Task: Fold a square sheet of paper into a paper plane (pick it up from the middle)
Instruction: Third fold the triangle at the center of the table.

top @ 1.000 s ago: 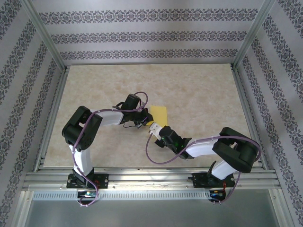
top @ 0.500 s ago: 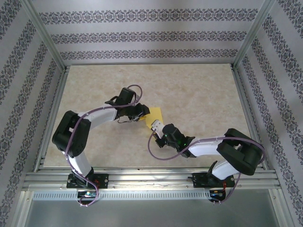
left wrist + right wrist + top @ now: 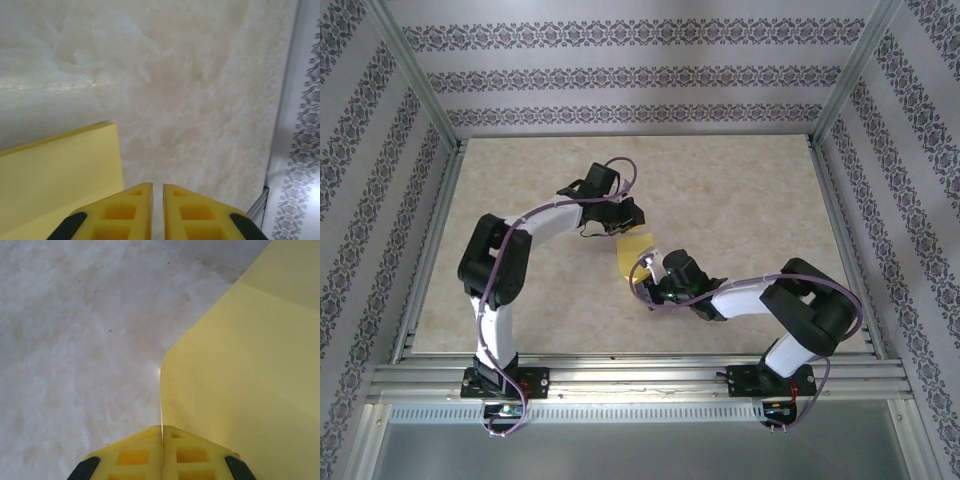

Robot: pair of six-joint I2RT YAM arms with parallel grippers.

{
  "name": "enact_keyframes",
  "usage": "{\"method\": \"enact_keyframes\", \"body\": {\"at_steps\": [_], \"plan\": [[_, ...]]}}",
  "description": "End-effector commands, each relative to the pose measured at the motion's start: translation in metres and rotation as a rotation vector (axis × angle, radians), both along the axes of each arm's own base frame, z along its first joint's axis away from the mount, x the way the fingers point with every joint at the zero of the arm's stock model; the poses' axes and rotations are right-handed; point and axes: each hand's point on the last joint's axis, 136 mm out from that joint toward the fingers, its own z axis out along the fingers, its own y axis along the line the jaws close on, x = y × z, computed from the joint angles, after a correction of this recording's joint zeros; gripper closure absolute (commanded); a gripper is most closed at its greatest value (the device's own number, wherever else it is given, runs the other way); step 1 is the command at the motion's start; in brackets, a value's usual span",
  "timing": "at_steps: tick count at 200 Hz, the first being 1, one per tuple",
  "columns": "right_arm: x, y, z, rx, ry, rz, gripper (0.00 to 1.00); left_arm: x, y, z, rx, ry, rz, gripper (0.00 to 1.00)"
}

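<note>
The square sheet of paper [image 3: 636, 253], partly folded, is seen near the table's middle. Its near edge is pinched by the right gripper [image 3: 161, 432]. The left gripper [image 3: 157, 192] is nearly pressed together, holding nothing. The sheet is judged light, limp and easily creased; an edge should be taken.

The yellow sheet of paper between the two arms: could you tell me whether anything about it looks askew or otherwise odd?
The square sheet of paper is bent, not flat: one edge is pinched in the shut right gripper, and a crease crosses its far part. The left gripper sits beside the sheet with a narrow gap between its fingers. No tear is visible.
</note>
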Motion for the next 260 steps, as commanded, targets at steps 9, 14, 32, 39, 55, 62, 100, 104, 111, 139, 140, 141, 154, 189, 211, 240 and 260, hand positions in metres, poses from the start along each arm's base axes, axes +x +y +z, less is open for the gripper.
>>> {"method": "enact_keyframes", "body": {"at_steps": [9, 14, 32, 39, 55, 62, 100, 104, 111, 139, 140, 141, 154, 189, 211, 240, 260], "plan": [[0.003, 0.009, 0.005, 0.080, 0.087, -0.008, 1.00, -0.014, -0.007, -0.028, 0.025, 0.071, -0.077, 0.87], [0.004, 0.008, 0.004, 0.084, 0.093, -0.016, 1.00, -0.015, -0.008, -0.034, 0.032, 0.080, -0.080, 0.87], [0.006, 0.007, 0.002, 0.104, 0.130, -0.027, 1.00, -0.019, -0.008, -0.049, 0.047, 0.108, -0.085, 0.88], [0.008, 0.006, 0.001, 0.107, 0.142, -0.034, 1.00, -0.020, -0.008, -0.054, 0.051, 0.115, -0.087, 0.88], [0.009, 0.004, 0.001, 0.121, 0.164, -0.041, 1.00, -0.023, -0.007, -0.066, 0.062, 0.130, -0.093, 0.88], [0.011, 0.003, 0.003, 0.132, 0.171, -0.049, 1.00, -0.025, -0.006, -0.072, 0.075, 0.143, -0.095, 0.88], [0.017, -0.003, 0.008, 0.179, 0.210, -0.061, 1.00, -0.034, 0.005, -0.095, 0.192, 0.164, -0.120, 0.91], [0.018, -0.003, 0.007, 0.183, 0.223, -0.063, 1.00, -0.034, 0.005, -0.096, 0.194, 0.166, -0.122, 0.91], [0.021, -0.005, 0.007, 0.190, 0.243, -0.074, 1.00, -0.035, 0.004, -0.097, 0.196, 0.163, -0.129, 0.92], [0.030, -0.012, 0.002, 0.198, 0.285, -0.114, 1.00, -0.036, 0.005, -0.097, 0.199, 0.165, -0.132, 0.92], [0.030, -0.013, 0.002, 0.198, 0.285, -0.115, 1.00, -0.036, 0.005, -0.097, 0.199, 0.166, -0.133, 0.92], [0.030, -0.013, 0.002, 0.198, 0.286, -0.116, 1.00, -0.036, 0.005, -0.096, 0.200, 0.165, -0.133, 0.92], [0.034, -0.016, 0.000, 0.195, 0.306, -0.137, 1.00, -0.036, 0.005, -0.097, 0.204, 0.166, -0.132, 0.92], [0.039, -0.016, -0.006, 0.201, 0.356, -0.146, 1.00, -0.037, 0.005, -0.097, 0.196, 0.167, -0.133, 0.92], [0.041, -0.018, -0.009, 0.200, 0.379, -0.163, 1.00, -0.038, 0.003, -0.098, 0.193, 0.166, -0.135, 0.92], [0.042, -0.022, -0.010, 0.189, 0.387, -0.170, 1.00, -0.038, 0.002, -0.098, 0.191, 0.171, -0.137, 0.92], [0.042, -0.025, -0.014, 0.180, 0.406, -0.181, 1.00, -0.040, 0.002, -0.099, 0.190, 0.177, -0.136, 0.92]]}}
